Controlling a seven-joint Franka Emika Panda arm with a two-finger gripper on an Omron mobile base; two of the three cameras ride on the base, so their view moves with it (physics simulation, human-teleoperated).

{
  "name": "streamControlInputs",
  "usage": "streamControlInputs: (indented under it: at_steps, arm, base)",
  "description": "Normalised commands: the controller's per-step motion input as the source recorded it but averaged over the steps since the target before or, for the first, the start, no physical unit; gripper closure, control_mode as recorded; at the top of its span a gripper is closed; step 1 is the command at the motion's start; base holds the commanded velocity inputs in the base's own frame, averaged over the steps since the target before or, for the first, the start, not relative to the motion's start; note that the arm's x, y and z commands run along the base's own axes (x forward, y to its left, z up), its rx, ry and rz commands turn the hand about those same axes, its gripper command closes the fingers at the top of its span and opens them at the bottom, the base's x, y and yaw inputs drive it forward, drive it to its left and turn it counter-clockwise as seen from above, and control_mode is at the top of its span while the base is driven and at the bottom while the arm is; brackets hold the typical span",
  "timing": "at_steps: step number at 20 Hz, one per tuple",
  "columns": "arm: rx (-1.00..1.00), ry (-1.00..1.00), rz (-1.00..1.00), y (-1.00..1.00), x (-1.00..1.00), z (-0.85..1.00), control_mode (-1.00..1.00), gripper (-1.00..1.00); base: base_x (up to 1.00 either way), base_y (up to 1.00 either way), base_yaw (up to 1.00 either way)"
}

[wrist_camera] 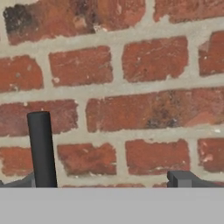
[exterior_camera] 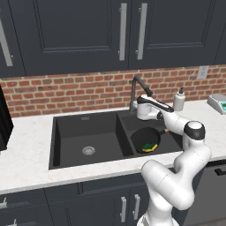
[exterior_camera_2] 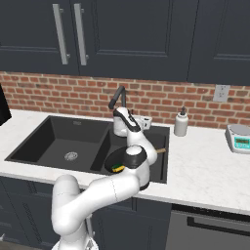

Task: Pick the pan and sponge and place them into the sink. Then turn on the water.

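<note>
The black pan (exterior_camera: 140, 137) (exterior_camera_2: 116, 157) lies in the right basin of the sink (exterior_camera: 84, 121) (exterior_camera_2: 49, 141), its wooden handle pointing right. On the pan rests the green and yellow sponge (exterior_camera: 150, 146) (exterior_camera_2: 117, 168). My gripper (exterior_camera: 137, 106) (exterior_camera_2: 141, 122) (wrist_camera: 100, 181) hovers over the sink's back rim, just right of the dark faucet (exterior_camera: 134, 88) (exterior_camera_2: 120, 97), and faces the brick wall. It is open and holds nothing. In the hand view a dark upright bar of the faucet (wrist_camera: 41, 148) stands by the left fingertip. No water is in view.
A white soap dispenser (exterior_camera: 178, 100) (exterior_camera_2: 181, 123) stands on the counter right of the sink. Farther right sits a kitchen scale (exterior_camera: 219, 103) (exterior_camera_2: 239, 137). A dark appliance (exterior_camera: 3, 119) stands at the far left. Upper cabinets hang overhead.
</note>
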Motion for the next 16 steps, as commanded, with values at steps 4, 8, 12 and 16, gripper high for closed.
streamControlInputs:
  at_steps: [4,8,12,16]
  arm:
    - [0.04,0.0,-0.01,-0.66,0.0,0.0,-1.0,-1.0]
    - [0.04,0.0,-0.02,-0.68,0.0,0.0,-1.0,-1.0]
    - [0.03,0.0,-0.01,-0.63,0.0,-0.01,-1.0,-1.0]
    - [0.03,0.0,-0.01,-0.63,0.0,-0.03,-1.0,-1.0]
  base:
    - [0.0,0.0,0.0]
    - [0.0,0.0,0.0]
    - [0.0,0.0,0.0]
    - [0.0,0.0,0.0]
